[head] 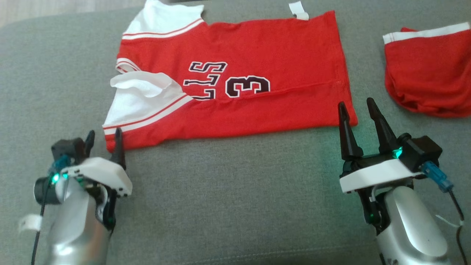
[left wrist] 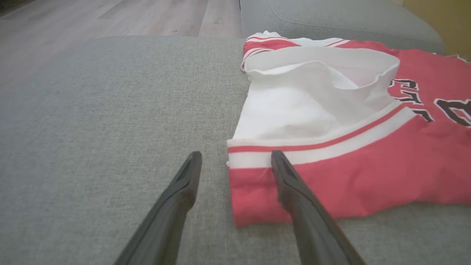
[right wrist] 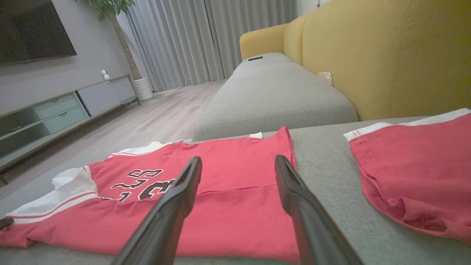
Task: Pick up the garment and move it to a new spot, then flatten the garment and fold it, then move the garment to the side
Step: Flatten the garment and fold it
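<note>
Left gripper: released, jaws wide, low at the jersey's near left corner; one finger over cloth, the other over bare grey cushion
Right gripper: likewise released, at the near right hem corner
Jersey: spread on the cushion, just beyond both grippers
Risk: a pinch may catch only the top layer, or one corner may rise first and skew the fold; the puffed white sleeve could crumple under
Print: a "3" reads; the sideways letters end in "S", the rest lost in a crease
Tag: white, at the far edge; nothing legible
</note>
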### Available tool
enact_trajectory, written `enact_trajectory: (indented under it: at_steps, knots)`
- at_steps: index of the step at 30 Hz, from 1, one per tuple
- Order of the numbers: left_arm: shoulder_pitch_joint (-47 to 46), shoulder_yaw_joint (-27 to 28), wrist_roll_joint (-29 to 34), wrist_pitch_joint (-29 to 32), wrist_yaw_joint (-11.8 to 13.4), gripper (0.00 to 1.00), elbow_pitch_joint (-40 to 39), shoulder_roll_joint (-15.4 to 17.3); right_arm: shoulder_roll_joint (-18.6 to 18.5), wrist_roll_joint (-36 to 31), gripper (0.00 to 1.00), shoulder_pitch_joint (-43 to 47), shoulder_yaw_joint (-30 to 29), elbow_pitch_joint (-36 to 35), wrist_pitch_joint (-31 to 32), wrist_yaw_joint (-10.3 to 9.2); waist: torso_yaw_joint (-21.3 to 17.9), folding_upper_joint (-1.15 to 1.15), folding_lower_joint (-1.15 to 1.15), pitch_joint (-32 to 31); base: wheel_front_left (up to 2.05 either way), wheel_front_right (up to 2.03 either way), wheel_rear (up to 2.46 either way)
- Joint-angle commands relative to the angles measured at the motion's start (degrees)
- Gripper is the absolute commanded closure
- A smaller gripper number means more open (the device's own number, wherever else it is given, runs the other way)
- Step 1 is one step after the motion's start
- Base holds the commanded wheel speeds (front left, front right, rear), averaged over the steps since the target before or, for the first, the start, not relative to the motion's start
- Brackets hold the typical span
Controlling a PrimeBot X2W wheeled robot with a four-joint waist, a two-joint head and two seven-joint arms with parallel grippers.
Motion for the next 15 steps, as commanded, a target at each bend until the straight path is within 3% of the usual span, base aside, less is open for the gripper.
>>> enact_trajectory:
  at_steps: [1,10,11,12,15]
  knots:
    - [-2.6,1.5,0.3,-0.2,0.4,0.0,0.1,2.0,0.7,-0.7,0.0,-1.7,1.1,-2.3,-0.2,0.37,-0.4,0.0,-0.01,0.8,0.0,0.0,0.0]
    - [-7.3,-0.5,0.7,0.1,-0.9,0.0,9.4,2.5,1.0,-1.6,0.0,-2.2,0.8,-2.3,0.2,0.37,-0.8,0.0,-0.01,2.3,0.0,0.0,0.0]
    - [-7.7,-0.8,0.6,0.0,-1.1,0.54,9.9,2.3,1.0,-1.7,0.0,-2.2,0.7,-2.2,0.4,0.37,-0.7,0.0,-0.01,2.4,0.0,0.0,0.0]
    - [-8.1,-1.1,0.6,0.0,-1.3,1.0,10.1,2.2,1.0,-1.9,0.0,-2.2,0.6,-2.0,0.5,0.37,-0.5,0.0,-0.01,2.4,0.0,0.0,0.0]
    - [-8.6,-1.9,0.8,-0.2,-1.8,1.0,9.1,1.9,1.0,-2.7,0.0,-2.6,-0.4,-0.9,1.6,0.37,0.1,0.0,-0.01,2.2,0.0,0.0,0.0]
